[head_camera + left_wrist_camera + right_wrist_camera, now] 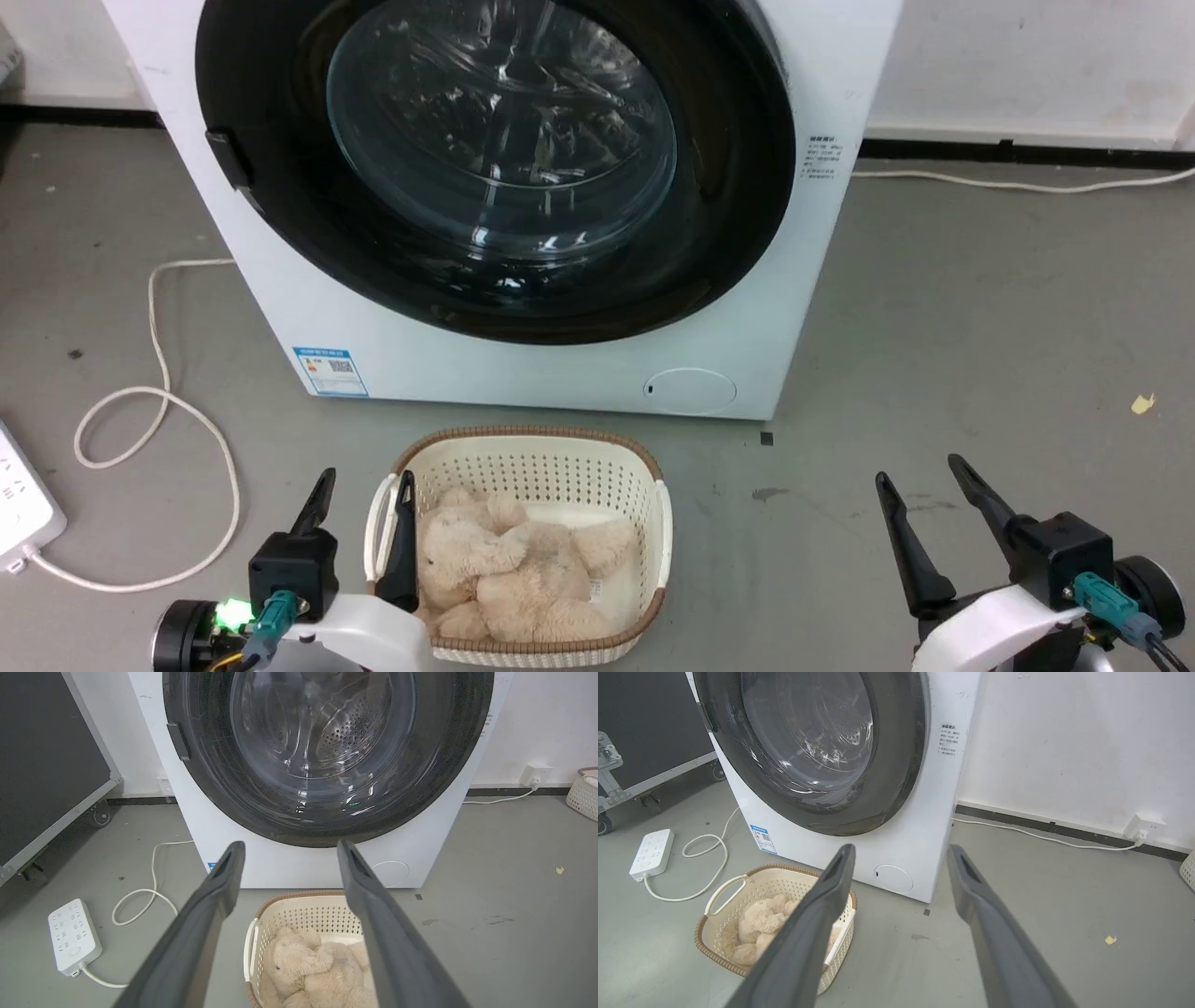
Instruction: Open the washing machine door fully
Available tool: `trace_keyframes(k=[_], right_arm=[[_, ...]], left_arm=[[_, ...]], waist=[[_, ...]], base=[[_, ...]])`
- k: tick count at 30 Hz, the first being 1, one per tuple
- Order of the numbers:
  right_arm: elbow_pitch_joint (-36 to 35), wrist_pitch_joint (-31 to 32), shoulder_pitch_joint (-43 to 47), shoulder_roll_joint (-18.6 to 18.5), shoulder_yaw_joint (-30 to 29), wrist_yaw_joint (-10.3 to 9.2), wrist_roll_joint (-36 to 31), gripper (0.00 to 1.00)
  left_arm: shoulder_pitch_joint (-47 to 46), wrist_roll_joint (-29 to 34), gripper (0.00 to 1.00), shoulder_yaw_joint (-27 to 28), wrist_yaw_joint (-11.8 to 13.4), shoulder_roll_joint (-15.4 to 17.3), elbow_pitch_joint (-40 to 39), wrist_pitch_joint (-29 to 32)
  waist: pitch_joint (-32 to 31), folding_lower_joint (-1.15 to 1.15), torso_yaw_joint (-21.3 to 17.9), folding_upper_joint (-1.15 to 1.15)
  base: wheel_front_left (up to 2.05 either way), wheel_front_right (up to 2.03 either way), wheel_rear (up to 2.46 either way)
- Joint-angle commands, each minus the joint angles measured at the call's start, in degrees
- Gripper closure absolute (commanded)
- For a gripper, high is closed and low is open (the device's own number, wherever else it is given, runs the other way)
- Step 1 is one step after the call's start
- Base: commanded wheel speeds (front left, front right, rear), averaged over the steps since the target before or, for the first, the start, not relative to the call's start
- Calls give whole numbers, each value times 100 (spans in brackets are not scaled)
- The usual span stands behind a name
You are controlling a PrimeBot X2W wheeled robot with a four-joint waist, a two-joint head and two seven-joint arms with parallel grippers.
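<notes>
— Where's the door?
— I see the round glossy black washing machine door (495, 168) lying flat against the big white front-loading washing machine (560, 373), ahead of both arms.
— And the jaws?
— Left jaws and right jaws are spread wide, holding nothing, well short of it. A cream perforated plastic basket (532, 439) stands just before the machine.

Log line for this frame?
washing machine door: shut | left claw: open, empty | right claw: open, empty | basket: in front of washing machine | contact: none
</notes>
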Motion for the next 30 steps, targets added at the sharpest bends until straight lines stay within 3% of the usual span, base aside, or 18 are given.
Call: trace_keyframes(k=[1,18,19,20,21,22,30], right_arm=[[-52,-68,-107,-15,4,-1,-23,0],[-233,-55,-800,-357,45,-2,160,0],[-240,-33,-860,-384,42,-2,197,15],[-248,-11,-922,-409,35,-2,239,63],[-255,8,-985,-434,25,-2,282,93],[-262,28,-1050,-459,14,-2,326,100],[-215,209,-1670,-704,-88,-2,667,100]], left_arm=[[-111,-5,0,-17,-5,1,-43,-65],[-424,-59,0,-147,-2,2,-182,-293],[-435,-63,0,-155,0,2,-185,-305],[-445,-66,0,-165,1,2,-186,-317],[-454,-70,0,-175,3,2,-188,-329],[-463,-74,0,-186,5,2,-191,-341],[-574,-96,0,-260,14,2,-257,-437]], waist=[[62,0,10,0],[580,0,141,0],[595,0,150,0],[611,0,159,0],[626,0,169,0],[643,0,178,0],[867,0,283,0]], base=[[0,0,0],[0,0,0],[0,0,0],[0,0,0],[0,0,0],[0,0,0],[0,0,0]])
